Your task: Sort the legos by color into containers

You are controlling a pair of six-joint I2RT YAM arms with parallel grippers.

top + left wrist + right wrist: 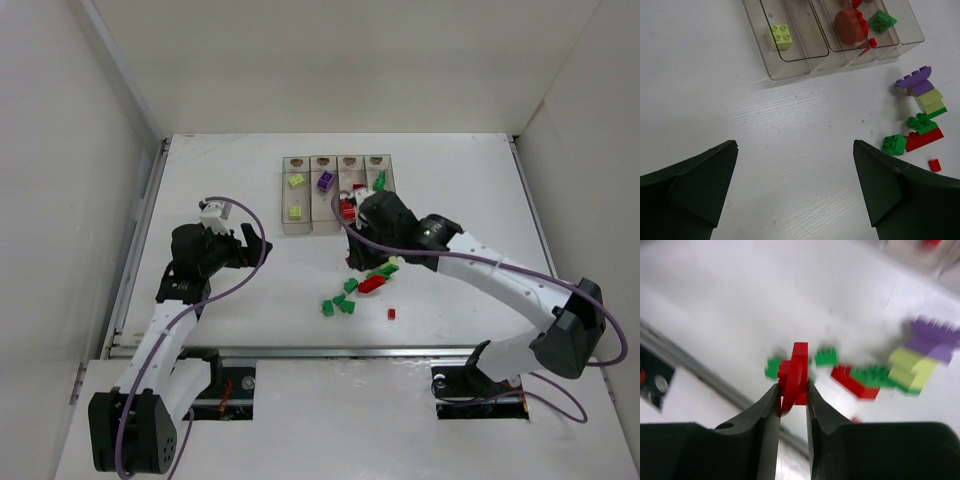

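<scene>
The containers (335, 190) are clear bins in a row at the back centre, and they show again in the left wrist view, containers (790, 55). They hold pale yellow-green (296, 181), purple (325, 182), red (347, 208) and green (381, 181) legos. Loose legos lie in front: a green cluster (338, 304), a red brick (372, 284) and a tiny red piece (391, 314). My right gripper (792, 390) is shut on a red lego (796, 371), lifted above the loose pile (875, 377); from above, this right gripper (354, 260) hangs just in front of the bins. My left gripper (795, 150) is open and empty over bare table, left of the pile.
White walls enclose the table on three sides. A metal rail (330, 351) runs along the near edge. A stack of purple (916, 81), pale yellow-green (930, 101), green and red bricks (924, 140) lies right of the left gripper, with a green brick (894, 144) beside it.
</scene>
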